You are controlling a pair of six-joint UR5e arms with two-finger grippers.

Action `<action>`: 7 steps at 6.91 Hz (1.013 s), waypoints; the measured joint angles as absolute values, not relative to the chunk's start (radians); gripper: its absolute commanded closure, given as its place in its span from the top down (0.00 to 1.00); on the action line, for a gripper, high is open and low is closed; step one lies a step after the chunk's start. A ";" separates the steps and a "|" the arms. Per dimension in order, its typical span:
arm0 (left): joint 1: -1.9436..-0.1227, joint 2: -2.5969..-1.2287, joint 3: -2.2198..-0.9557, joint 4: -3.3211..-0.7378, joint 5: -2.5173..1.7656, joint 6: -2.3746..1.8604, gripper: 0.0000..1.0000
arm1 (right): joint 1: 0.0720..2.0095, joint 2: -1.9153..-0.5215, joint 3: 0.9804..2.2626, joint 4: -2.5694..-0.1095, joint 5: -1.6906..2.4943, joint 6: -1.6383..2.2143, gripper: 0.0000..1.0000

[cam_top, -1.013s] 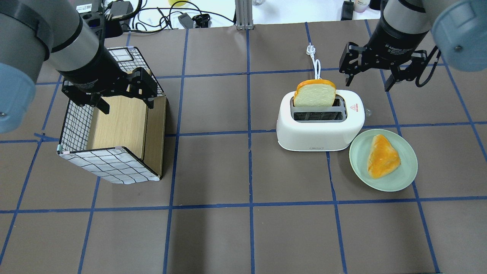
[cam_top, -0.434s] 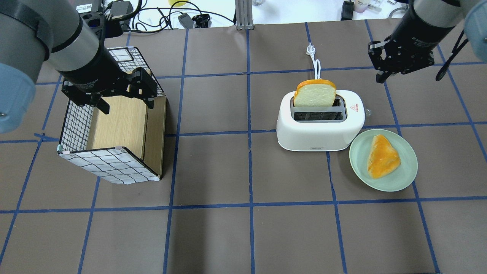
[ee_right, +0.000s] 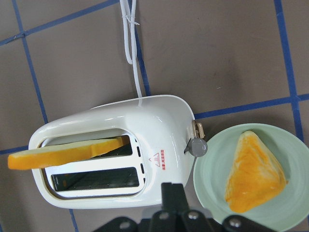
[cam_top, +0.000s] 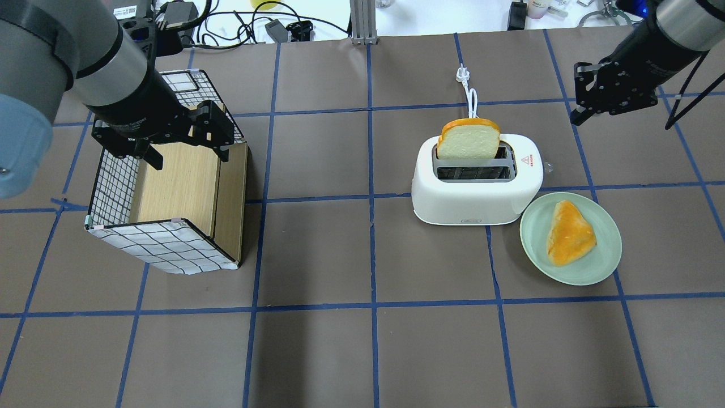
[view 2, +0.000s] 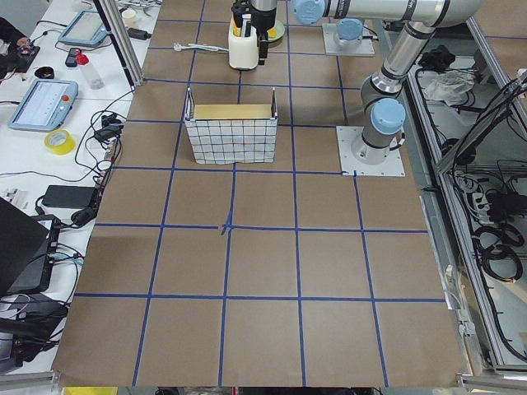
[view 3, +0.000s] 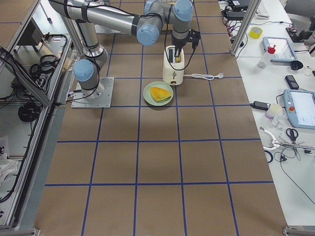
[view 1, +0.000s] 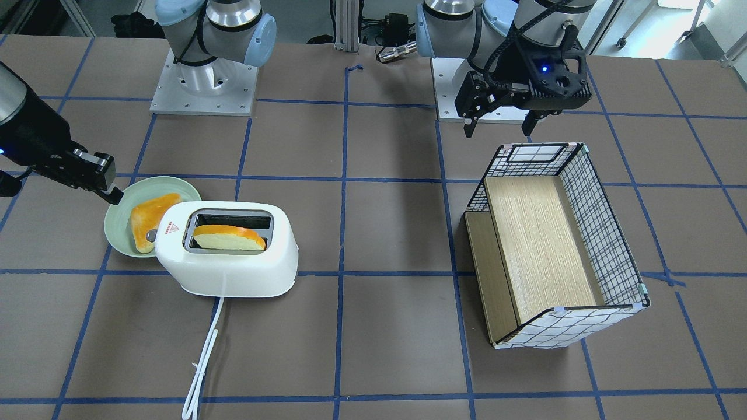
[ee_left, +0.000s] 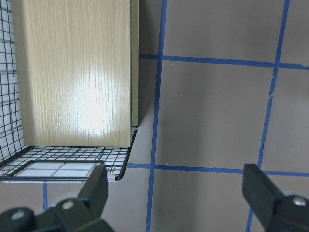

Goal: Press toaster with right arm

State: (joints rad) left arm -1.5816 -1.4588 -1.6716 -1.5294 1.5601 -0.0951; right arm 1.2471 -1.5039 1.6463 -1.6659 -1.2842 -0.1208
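The white two-slot toaster stands right of centre with a bread slice upright in its far slot. Its small silver knob is on the end facing my right gripper. The toaster also shows in the front view and in the right wrist view, where the knob is clear. My right gripper is shut and empty, up and to the right of the toaster, apart from it; it also shows in the front view. My left gripper is open and empty over the basket.
A pale green plate with a triangular bread piece touches the toaster's right front corner. The toaster's white cord runs to the far side. A checked wire basket with a wooden insert stands at the left.
My right gripper has gone from open to shut, turned, and swung to the right and a little down. The left arm, toaster and bread have not moved.
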 measured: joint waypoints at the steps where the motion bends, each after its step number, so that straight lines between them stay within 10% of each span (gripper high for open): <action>1: -1.582 -1.459 -1.672 -1.529 1.560 -0.095 1.00 | 1.225 -1.483 1.667 -1.686 -1.245 -0.158 0.00; 7: -1.582 -1.459 -1.672 -1.529 1.560 -0.095 1.00 | 1.155 -1.422 1.831 -1.866 -1.137 -0.314 0.00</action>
State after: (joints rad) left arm -1.5816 -1.4588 -1.6718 -1.5294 1.5597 -0.0951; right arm 1.1549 -1.4223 1.8305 -1.8662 -1.1371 -0.3138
